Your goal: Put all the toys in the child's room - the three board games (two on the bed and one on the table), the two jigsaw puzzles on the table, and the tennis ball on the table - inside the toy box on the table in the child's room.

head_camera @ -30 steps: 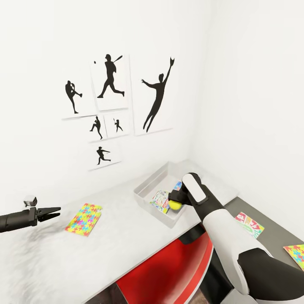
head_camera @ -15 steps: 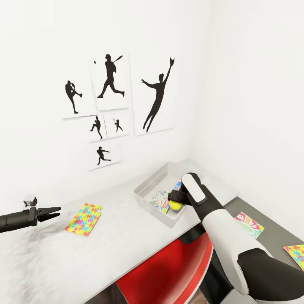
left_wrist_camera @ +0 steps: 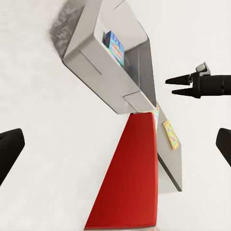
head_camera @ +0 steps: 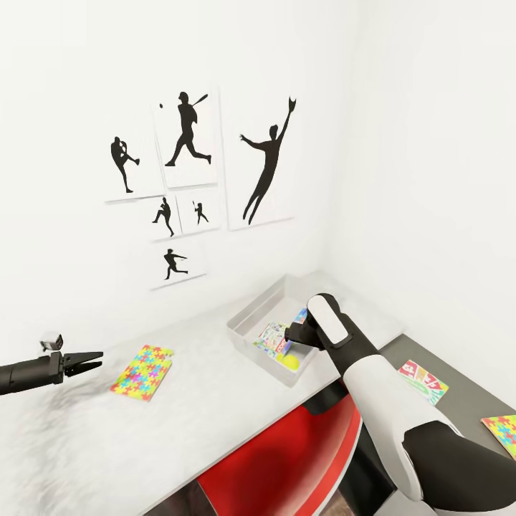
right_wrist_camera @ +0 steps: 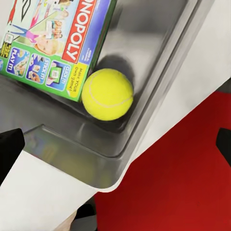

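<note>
White-walled child's room, corner position; black baseball-player silhouette prints (head_camera: 188,136) hung on the far wall above an L-shaped table (head_camera: 86,444) with a light-grey top.

Stowed: shallow light-grey rectangular toy box (head_camera: 247,332) with flared sides, standing on the table toward the right. Inside lay a small yellow-green tennis ball (right_wrist_camera: 107,94), loose on the box floor by the near wall, touching or just beside a flat white-green-blue board game with a red MONOPOLY stripe (right_wrist_camera: 57,41). A further colourful flat item (left_wrist_camera: 114,47) leaned within the box; its kind could not be told.

Outstanding: one thin mosaic-patterned jigsaw puzzle square (head_camera: 142,372) flat on the table, left of the box; one flat printed board game box (head_camera: 423,381) and a second mosaic jigsaw puzzle square (head_camera: 502,432) on the lower dark-grey wing at right. Bed not catalogued.

Hands: right hand (head_camera: 292,337) over the box just above the ball, fingers apart, holding nothing. Left hand (head_camera: 86,362) at far left, well apart from all toys, fingers apart, empty.

Also present: red chair (head_camera: 287,459) tucked under the table.

Assessment: ball delivered; roughly half the toys appeared to remain.
</note>
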Controlling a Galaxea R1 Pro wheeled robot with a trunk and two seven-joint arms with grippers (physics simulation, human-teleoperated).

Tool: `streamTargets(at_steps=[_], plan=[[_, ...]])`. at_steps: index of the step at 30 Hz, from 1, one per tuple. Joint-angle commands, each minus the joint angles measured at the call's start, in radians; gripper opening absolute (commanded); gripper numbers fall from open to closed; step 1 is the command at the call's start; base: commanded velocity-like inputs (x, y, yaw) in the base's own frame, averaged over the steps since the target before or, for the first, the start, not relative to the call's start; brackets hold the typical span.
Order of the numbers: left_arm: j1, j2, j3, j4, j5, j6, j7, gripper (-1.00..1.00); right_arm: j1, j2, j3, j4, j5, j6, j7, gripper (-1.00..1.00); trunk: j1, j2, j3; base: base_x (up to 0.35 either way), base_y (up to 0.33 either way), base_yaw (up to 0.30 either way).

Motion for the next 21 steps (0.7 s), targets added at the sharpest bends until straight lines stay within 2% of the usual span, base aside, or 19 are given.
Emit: streamTargets(at_steps=[1, 10, 12, 17, 21], plan=[[-0.001, 0.000, 0.000, 0.000, 0.000, 0.011, -0.004, 1.00, -0.001, 0.000, 0.002, -0.001, -0.010, 0.002, -0.010, 1.00, 0.001, -0.002, -0.002, 0.000, 0.000, 0.000], [-0.001, 0.000, 0.000, 0.000, 0.000, 0.011, -0.004, 1.00, 0.003, -0.005, 0.002, -0.006, -0.009, 0.001, -0.003, 1.00, 0.001, -0.002, -0.002, 0.000, 0.000, 0.000], [-0.001, 0.000, 0.000, 0.000, 0.000, 0.011, -0.004, 1.00, 0.008, -0.009, 0.001, -0.033, -0.009, 0.001, -0.001, 1.00, 0.001, -0.002, -0.002, 0.000, 0.000, 0.000], [-0.001, 0.000, 0.000, 0.000, 0.000, 0.010, -0.004, 1.00, 0.044, -0.019, -0.006, -0.273, -0.019, 0.008, 0.001, 1.00, 0.001, -0.002, 0.003, -0.035, 0.000, -0.005], [-0.001, 0.000, 0.000, 0.000, 0.000, 0.010, -0.004, 1.00, 0.086, -0.021, -0.010, -0.455, -0.020, 0.051, 0.001, 1.00, 0.001, -0.002, 0.009, -0.178, 0.044, -0.053]])
